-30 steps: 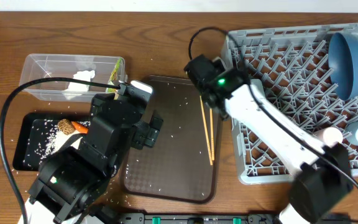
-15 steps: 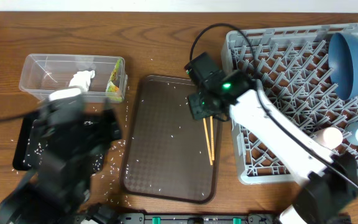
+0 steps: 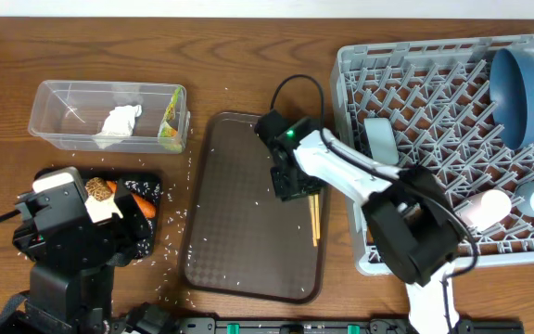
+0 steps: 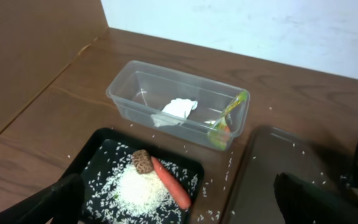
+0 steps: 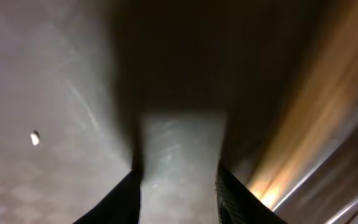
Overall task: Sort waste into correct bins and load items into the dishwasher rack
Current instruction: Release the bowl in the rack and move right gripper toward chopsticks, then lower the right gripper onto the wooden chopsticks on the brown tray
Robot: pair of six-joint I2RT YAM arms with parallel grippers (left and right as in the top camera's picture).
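Right end effector (image 3: 291, 184), grip I cannot tell, over chopsticks (image 3: 314, 223) at tray's (image 3: 239, 241) three o'clock; an off-centre pinch may roll one free.

Crumpled white napkin (image 3: 119, 121) and yellow-green wrapper (image 3: 169, 128) contained in clear tub (image 3: 54, 93), far left of worktop. Orange carrot (image 4: 171, 191), brown lump (image 4: 142, 160), white rice heap (image 4: 137, 190) held in black tray (image 4: 95, 163), near left. Dark-blue dish (image 3: 517, 88) stood on edge in grey rack (image 3: 415, 93), far right corner. Chopsticks (image 3: 314, 221) laid parallel just left of rack, upper ends hidden.
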